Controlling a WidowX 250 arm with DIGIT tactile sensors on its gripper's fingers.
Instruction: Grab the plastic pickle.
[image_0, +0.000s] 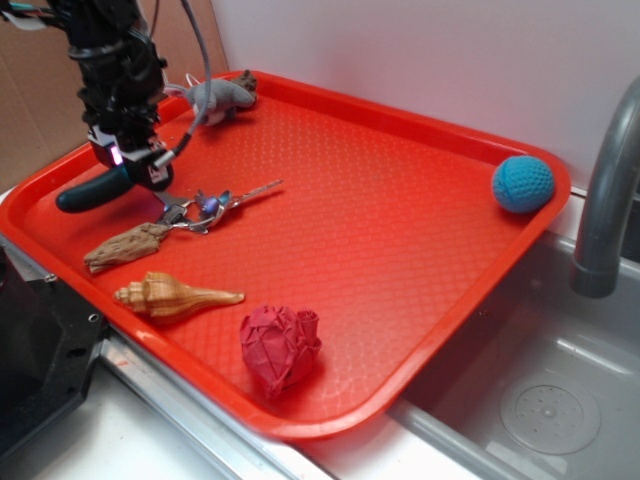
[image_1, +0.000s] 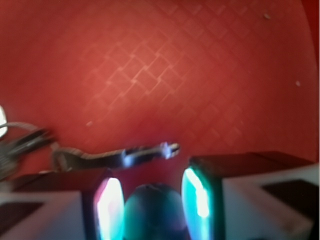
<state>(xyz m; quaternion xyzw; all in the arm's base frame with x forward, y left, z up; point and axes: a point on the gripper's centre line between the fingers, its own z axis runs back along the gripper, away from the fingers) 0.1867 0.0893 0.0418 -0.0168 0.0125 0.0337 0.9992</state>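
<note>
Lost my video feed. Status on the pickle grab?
Tool straddling the pickle, contact unclear. Pickle low at tray left edge. Keys close beside, not blocking.

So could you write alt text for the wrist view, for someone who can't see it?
Blurry close-up from the robot's tool: its two fingers flank the dark green plastic pickle above a red tray. A metal keychain lies just beyond.

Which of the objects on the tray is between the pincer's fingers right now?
The plastic pickle, the dark teal oblong at the tray's left edge. The pincer straddles it; wood piece and shell lie apart.
</note>
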